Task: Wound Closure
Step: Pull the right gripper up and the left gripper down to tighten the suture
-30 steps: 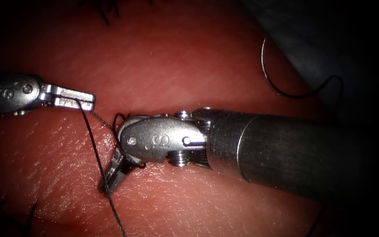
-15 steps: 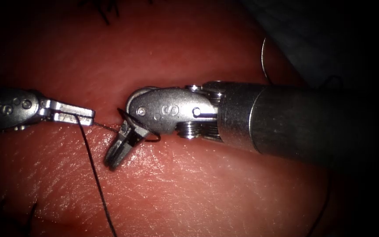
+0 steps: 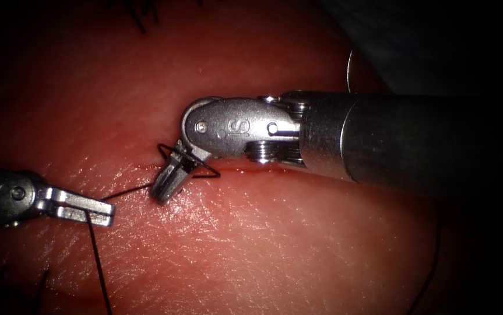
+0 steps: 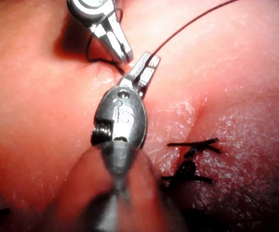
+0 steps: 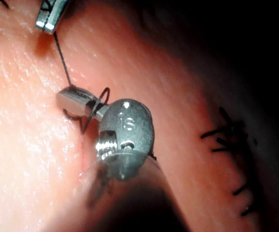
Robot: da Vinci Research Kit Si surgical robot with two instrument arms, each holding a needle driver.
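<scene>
While clenched on thread (image 3: 124, 192), left tool (image 3: 97, 212) sits left of the cut (image 3: 245, 170).
Right tool (image 3: 166, 185), stamped "S", jaws clenched inside a thread loop; needle (image 3: 349, 70) lies far right.

Right gripper (image 3: 166, 185): silver clevis stamped "S", screw head, dark cylindrical shaft.

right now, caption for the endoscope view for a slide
Left tool grips the thread; right tool, thread looped around it, over the tissue.

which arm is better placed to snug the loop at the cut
Left, probably: the left tool is shut on the thread running to the right tool's loops. The right tool has loops around its jaws.
</scene>
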